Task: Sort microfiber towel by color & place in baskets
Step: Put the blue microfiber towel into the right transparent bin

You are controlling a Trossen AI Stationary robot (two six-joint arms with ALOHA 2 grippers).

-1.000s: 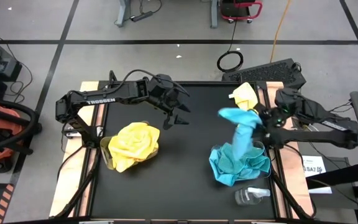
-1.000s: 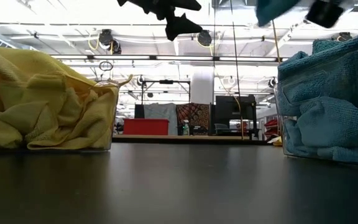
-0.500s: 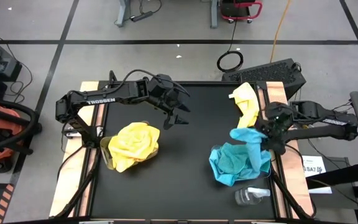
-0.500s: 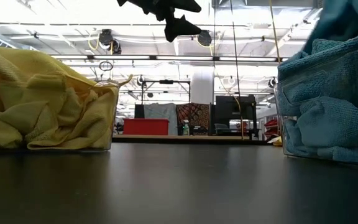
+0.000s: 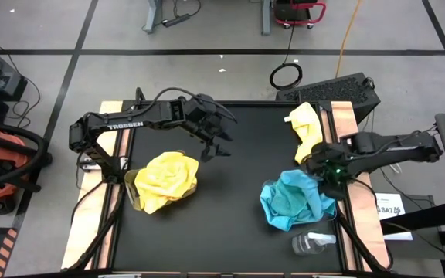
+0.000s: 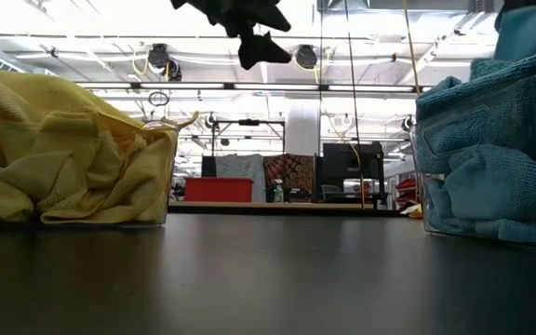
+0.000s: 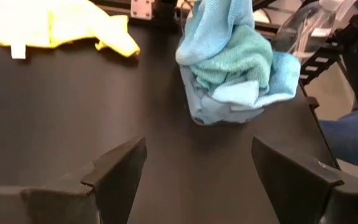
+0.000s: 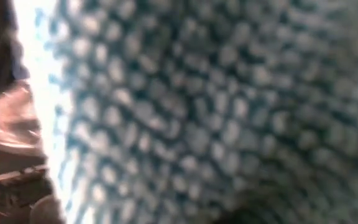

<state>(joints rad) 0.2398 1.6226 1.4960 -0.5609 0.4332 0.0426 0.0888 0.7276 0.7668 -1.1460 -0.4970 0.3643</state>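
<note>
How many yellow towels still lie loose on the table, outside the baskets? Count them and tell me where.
1: a yellow towel lies at the table's back right edge, beyond the blue-filled basket. Other yellow ones fill the left basket; some may be hidden.

1. A heap of bright yellow towels point(image 5: 164, 179) fills the left clear basket point(image 6: 161, 177).
2. Turquoise blue towels point(image 5: 296, 199) fill the right clear basket point(image 6: 419, 177).
3. One loose yellow towel point(image 5: 306, 123) lies on the black table point(image 5: 238, 193).
4. Both arms are dark; the table edges are pale wood.
</note>
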